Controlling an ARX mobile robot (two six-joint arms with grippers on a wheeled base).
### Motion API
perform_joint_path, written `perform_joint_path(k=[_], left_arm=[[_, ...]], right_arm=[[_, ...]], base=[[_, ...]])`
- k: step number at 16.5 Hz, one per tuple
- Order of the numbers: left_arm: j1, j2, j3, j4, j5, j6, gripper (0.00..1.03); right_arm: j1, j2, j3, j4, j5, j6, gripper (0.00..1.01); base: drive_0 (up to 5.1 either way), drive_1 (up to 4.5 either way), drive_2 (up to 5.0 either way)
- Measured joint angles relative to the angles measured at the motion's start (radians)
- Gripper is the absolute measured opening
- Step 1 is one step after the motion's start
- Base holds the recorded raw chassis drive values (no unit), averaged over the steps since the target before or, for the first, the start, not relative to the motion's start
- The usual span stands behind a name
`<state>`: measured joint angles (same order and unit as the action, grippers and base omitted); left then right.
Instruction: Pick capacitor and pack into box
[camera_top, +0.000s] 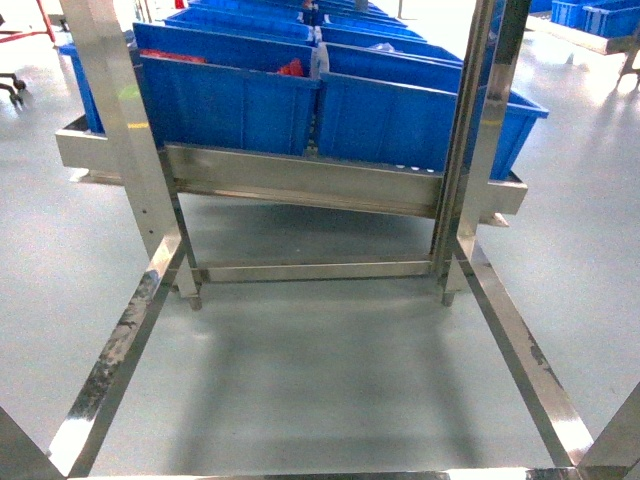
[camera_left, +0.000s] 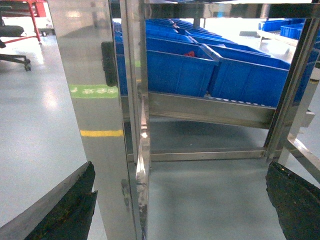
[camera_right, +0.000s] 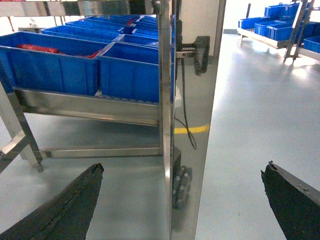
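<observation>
nearest, the left gripper and right gripper both hang spread wide and empty over the grey floor inside the steel rack. farther back sit blue bins on its far part; no capacitor or pink box shows, so i judge the task barely begun

— What holds the goods?
— A stainless steel rack across the upper frame, standing on grey floor.
— And on it?
— Blue bins in rows, side by side.
</observation>
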<state>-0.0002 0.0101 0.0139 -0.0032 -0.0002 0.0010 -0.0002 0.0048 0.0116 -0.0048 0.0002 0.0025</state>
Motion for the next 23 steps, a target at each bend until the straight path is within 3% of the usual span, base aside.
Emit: perform_joint_path(k=[23], left_arm=[[0.000,0.000,0.000,-0.003,0.000,0.000,0.98]], right_arm=[[0.000,0.000,0.000,-0.002,0.000,0.000,0.98]], base=[[0.0,0.00,0.0]])
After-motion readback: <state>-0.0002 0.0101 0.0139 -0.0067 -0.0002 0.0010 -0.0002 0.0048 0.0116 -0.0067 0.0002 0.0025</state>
